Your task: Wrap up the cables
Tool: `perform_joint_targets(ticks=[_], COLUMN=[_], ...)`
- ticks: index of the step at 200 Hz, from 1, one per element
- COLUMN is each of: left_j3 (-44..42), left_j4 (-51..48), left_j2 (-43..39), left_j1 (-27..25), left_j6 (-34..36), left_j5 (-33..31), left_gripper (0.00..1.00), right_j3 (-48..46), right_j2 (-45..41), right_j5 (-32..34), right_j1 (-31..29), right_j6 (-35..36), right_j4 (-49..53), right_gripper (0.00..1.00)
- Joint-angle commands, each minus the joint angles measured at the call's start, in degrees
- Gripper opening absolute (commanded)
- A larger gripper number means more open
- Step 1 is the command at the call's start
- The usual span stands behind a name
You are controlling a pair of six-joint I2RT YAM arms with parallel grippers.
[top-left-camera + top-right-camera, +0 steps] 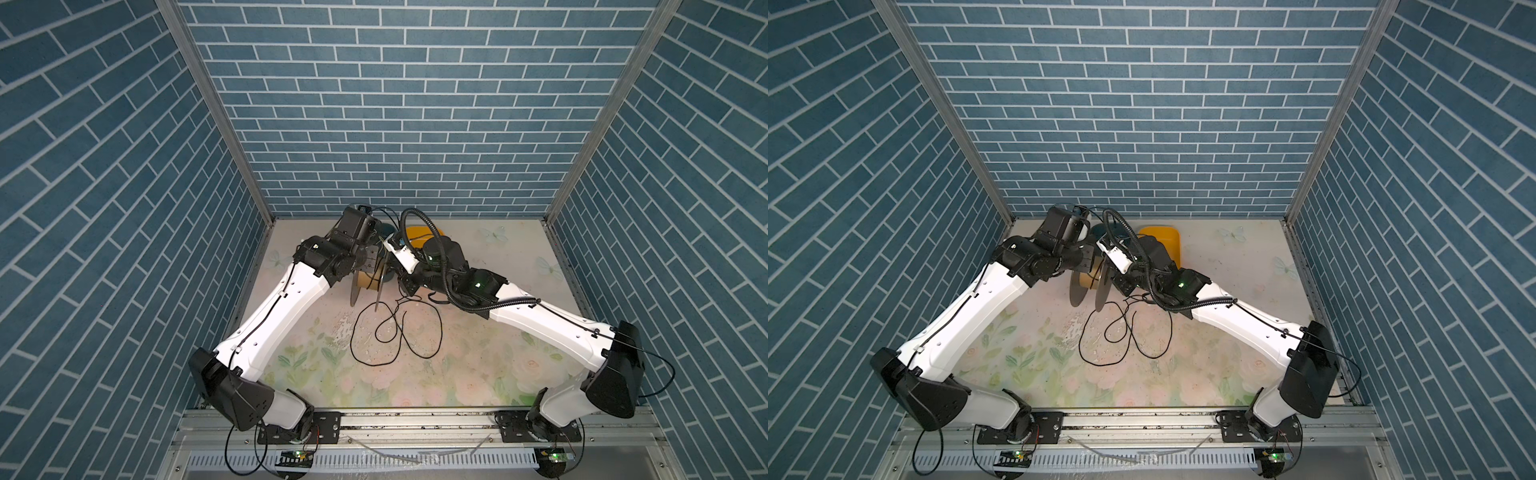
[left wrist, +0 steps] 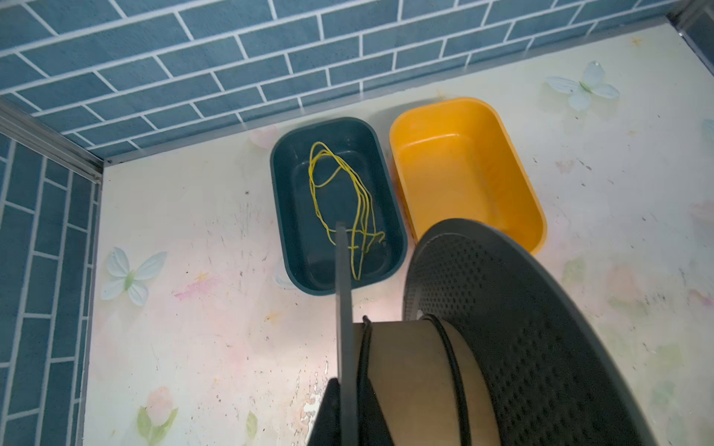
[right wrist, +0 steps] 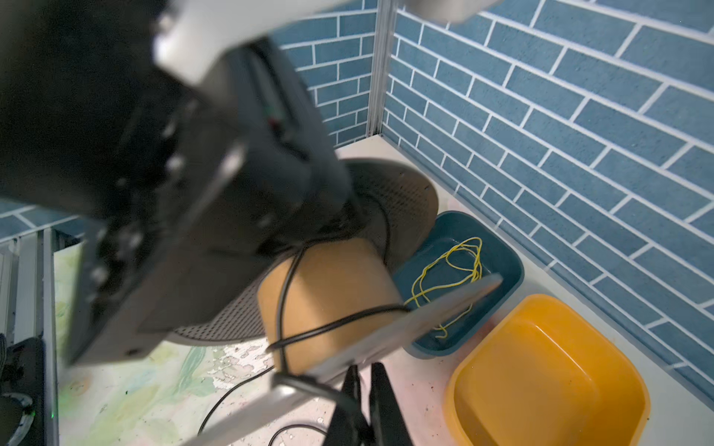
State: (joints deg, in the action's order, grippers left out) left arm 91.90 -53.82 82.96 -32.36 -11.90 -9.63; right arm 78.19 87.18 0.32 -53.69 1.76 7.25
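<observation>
Left gripper point(image 2: 344, 394) is clamped on one flange of the spool point(image 2: 409, 370). The spool sits centre of both top views, a bit left, with its flanges on edge. Cable point(image 3: 328, 325): a couple of loose turns on the cardboard core, spaced apart. The rest drops to the table point(image 1: 478, 365) and lies in several overlapping loops just below the spool, lower centre of both top views. Right gripper point(image 3: 364, 368) comes in from the right, at the spool's other flange. Its fingers are a narrow gap apart and the cable runs just beside them; can't tell if it touches. Teal bin point(image 2: 297, 216) and yellow bin point(image 2: 463, 181) stand side by side at the back wall, upper centre, mostly behind the arms in the top views. Yellow wire point(image 2: 363, 204) lies in the teal bin. Right wrist view is partly blurred.
</observation>
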Motion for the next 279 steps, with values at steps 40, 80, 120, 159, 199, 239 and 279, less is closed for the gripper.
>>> perform_joint_targets(ticks=[40,80,120,159,199,239,279], left_j3=[2.2,2.9,7.4,15.8,19.5,22.7,25.0], left_j4=[-5.7,-6.9,-10.2,-16.8,-18.2,-18.3,-19.0], left_j2=[-1.2,-1.4,-1.6,1.1,1.7,2.9,4.4], left_j1=[-0.3,-0.4,0.1,0.6,3.9,6.1,7.5], left_j6=[1.2,1.9,3.8,6.5,7.6,7.4,7.4], left_j5=[7.5,8.3,11.9,16.8,23.5,28.7,32.2], left_gripper=[0.00,0.00,0.00,0.00,0.00,0.00,0.00], right_j3=[-3.6,-2.2,-0.5,-1.5,-2.6,-8.5,-14.2], right_j2=[-1.6,0.2,2.3,3.0,3.1,-1.5,-7.1], right_j5=[9.6,7.2,6.1,-3.4,-19.1,-22.7,-29.0], right_j1=[4.1,4.1,5.4,9.9,13.9,14.6,16.0], right_j6=[-7.2,-6.5,-6.2,-7.2,-8.0,-8.1,-8.7], right_j4=[-7.7,-7.1,-3.3,-0.9,3.1,2.7,2.5], right_gripper=[0.17,0.14,0.15,0.24,0.38,0.64,0.79])
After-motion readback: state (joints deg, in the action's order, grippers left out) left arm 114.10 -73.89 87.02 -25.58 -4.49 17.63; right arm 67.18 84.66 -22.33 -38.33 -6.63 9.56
